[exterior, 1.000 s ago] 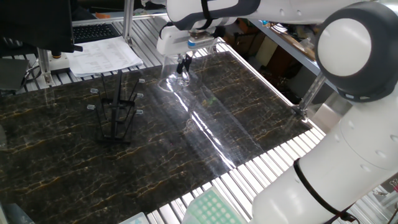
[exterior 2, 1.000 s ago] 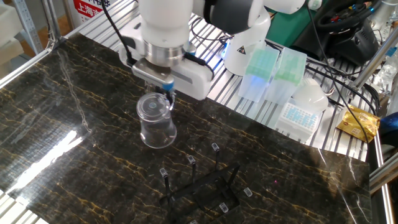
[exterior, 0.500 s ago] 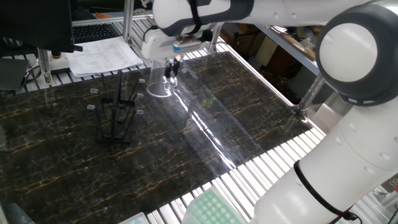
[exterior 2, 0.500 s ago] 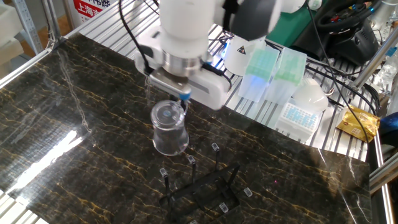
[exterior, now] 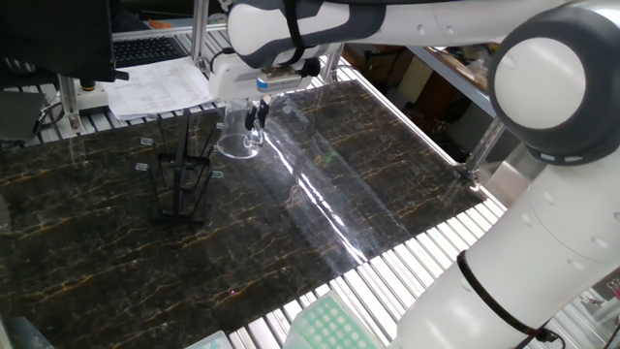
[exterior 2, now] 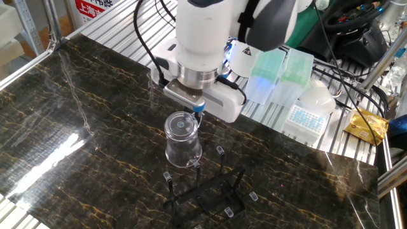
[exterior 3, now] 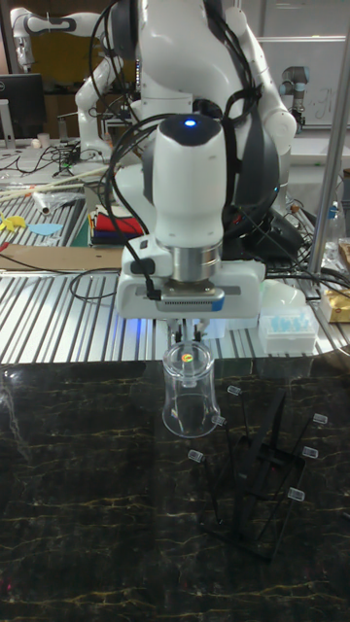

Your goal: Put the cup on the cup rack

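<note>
The cup [exterior 2: 182, 141] is a clear glass held upside down, thick base up and wide rim down, in the air over the dark marble tabletop. My gripper [exterior 2: 196, 112] is shut on its handle. In the tall fixed view the cup [exterior 3: 190, 397] hangs straight below the gripper [exterior 3: 188, 342]. The cup rack [exterior 2: 206, 188], a black wire stand with pale-tipped prongs, stands just beside the cup. The cup's rim is close to the nearest prongs, touching or not I cannot tell. From the opposite side, the cup [exterior: 238, 137] hangs right of the cup rack [exterior: 180, 180], under the gripper [exterior: 257, 112].
Pipette tip boxes [exterior 2: 275, 75] and a white box of blue tips [exterior 2: 304, 118] lie on the slatted metal bench behind the tabletop. A yellow packet [exterior 2: 365, 124] lies at the right. Papers [exterior: 161, 87] and a monitor are at the far side.
</note>
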